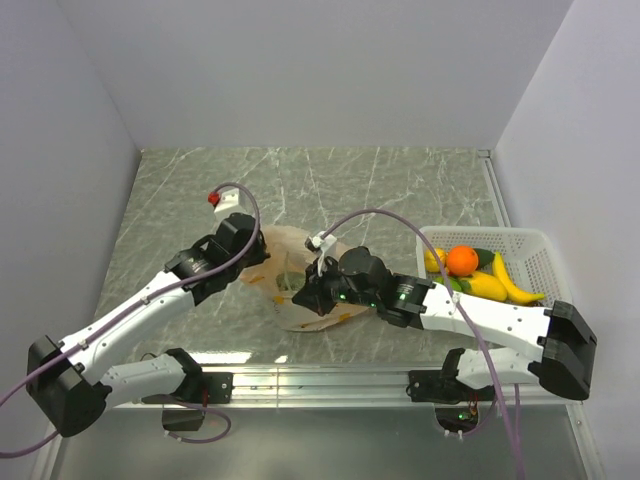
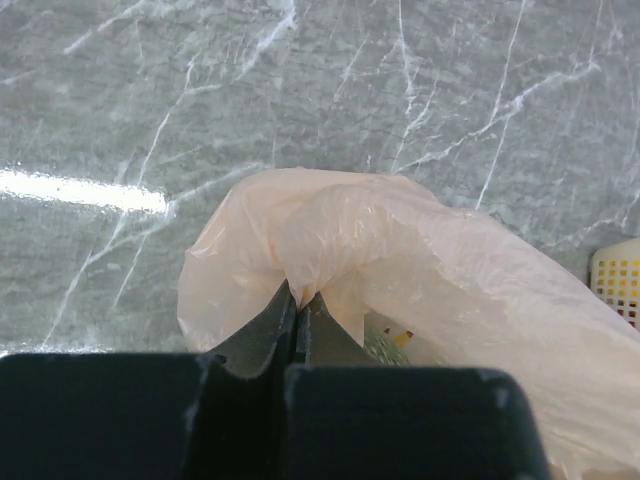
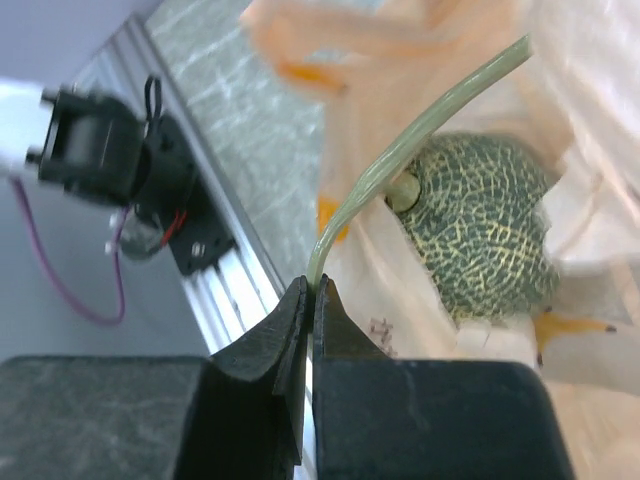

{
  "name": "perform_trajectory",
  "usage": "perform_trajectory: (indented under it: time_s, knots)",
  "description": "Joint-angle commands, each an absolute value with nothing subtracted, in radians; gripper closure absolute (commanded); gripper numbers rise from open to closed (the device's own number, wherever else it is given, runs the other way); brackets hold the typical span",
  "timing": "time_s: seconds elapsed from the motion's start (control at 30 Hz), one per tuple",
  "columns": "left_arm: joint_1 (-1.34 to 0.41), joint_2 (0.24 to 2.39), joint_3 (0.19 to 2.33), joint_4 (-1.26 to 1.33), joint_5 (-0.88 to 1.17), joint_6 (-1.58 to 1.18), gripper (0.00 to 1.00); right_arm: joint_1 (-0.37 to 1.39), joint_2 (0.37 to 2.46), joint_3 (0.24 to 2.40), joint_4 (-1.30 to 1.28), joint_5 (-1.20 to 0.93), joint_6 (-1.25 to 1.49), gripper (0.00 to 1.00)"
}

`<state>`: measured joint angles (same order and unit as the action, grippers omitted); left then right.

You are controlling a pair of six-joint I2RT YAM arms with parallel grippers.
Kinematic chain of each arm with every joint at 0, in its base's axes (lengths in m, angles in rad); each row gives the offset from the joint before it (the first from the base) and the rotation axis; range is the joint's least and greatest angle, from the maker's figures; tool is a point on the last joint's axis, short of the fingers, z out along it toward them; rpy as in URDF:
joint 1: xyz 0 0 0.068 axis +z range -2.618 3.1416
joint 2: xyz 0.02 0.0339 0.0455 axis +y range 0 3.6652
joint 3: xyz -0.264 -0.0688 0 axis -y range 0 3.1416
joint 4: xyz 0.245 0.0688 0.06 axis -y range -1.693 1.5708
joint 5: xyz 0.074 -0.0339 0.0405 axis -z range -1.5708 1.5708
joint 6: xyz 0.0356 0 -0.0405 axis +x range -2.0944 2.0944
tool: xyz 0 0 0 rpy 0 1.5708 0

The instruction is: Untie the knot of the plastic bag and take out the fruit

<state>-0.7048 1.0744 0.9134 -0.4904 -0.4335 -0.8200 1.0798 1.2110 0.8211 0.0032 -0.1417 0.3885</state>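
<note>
The pale orange plastic bag [image 1: 285,255] lies crumpled in the middle of the table between both arms. My left gripper [image 1: 262,262] is shut on a bunched fold of the bag [image 2: 400,240], its jaws [image 2: 298,297] pressed together on the film. My right gripper [image 1: 300,297] is at the bag's near side. In the right wrist view its jaws [image 3: 315,285] are shut on the pale green stem [image 3: 400,140] of the netted melon [image 3: 485,230], which lies inside the bag. Blurred orange handle strips [image 3: 330,50] show above. The knot is out of view.
A white mesh basket [image 1: 530,245] stands at the right, holding an orange [image 1: 461,260], a lemon [image 1: 487,287] and a banana [image 1: 515,282]. The metal rail [image 1: 320,380] runs along the table's near edge. White walls close in the sides and back.
</note>
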Motion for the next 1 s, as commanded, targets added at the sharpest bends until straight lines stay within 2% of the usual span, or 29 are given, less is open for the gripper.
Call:
perform_trajectory:
  time_s: [0.0,0.23,0.37,0.77,0.97]
  knots:
    - [-0.696,1.104,0.942,-0.483,-0.439,-0.788,0.99,1.085,1.160,0.867,-0.055,-0.222,0.302,1.00]
    - [-0.693,1.160,0.920,-0.489,-0.410,-0.792,0.99,1.083,1.092,0.930,-0.054,-0.293,0.227,1.00]
    - [-0.695,1.123,0.838,-0.417,-0.290,-0.805,0.99,1.077,1.066,0.966,-0.002,-0.174,0.213,1.00]
    - [-0.699,0.905,0.651,-0.361,-0.169,-0.859,0.99,1.037,1.057,0.986,0.308,0.098,0.242,1.00]
    - [-0.715,0.839,0.637,-0.342,-0.164,-0.842,0.99,1.008,1.130,1.050,0.396,0.060,0.262,1.00]
